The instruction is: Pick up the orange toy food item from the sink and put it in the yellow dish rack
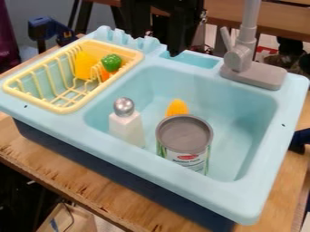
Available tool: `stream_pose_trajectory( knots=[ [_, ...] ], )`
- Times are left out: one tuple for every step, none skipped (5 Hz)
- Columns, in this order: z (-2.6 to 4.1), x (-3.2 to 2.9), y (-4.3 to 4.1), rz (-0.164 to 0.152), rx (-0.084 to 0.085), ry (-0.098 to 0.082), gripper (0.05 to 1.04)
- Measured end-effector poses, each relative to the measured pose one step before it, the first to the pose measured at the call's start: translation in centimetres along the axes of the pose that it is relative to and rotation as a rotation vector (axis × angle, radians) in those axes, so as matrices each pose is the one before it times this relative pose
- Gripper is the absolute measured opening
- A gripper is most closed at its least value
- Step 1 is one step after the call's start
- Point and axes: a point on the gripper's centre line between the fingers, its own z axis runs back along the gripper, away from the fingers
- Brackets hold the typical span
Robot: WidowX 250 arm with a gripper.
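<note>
The black gripper (176, 47) hangs at the top of the view, over the sink's back edge, holding nothing that I can make out. Below it, in the light blue sink (242, 113), stand a can with a grey lid (185, 133) and, to its left, a white shaker with a silver top (126, 124). An orange-yellow object (177, 108) shows behind the can, partly hidden by it. In the yellow drying rack (66, 108) at the left lie a yellow piece (84, 65), a green pepper (111, 62) and an orange piece (105, 74) under the pepper.
A grey faucet (239, 56) rises at the sink's back right, close to the gripper's right. A small recess (192, 59) lies behind the basin. The sink unit stands on a wooden table (84, 181). A blue clamp (45, 29) is at the upper left.
</note>
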Motion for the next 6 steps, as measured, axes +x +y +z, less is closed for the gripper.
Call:
stream_pose_trajectory(
  knots=[
    [-0.884, -0.06, -0.085, -0.003, -0.0002, 0.0275, 1.003],
    [-2.144, 1.246, -0.212, -0.0192, -0.0009, 0.0027, 1.003],
    [-1.547, 1.011, 0.241, 0.0222, 0.023, -0.0051, 1.003],
    [-1.145, 0.438, -0.226, 0.021, -0.0116, -0.0149, 1.003],
    [-1.457, 0.072, 0.806, 0.0524, -0.0341, 0.021, 1.003],
    [-1.528, -0.232, 0.227, 0.0492, -0.0081, 0.0212, 1.003]
  ],
)
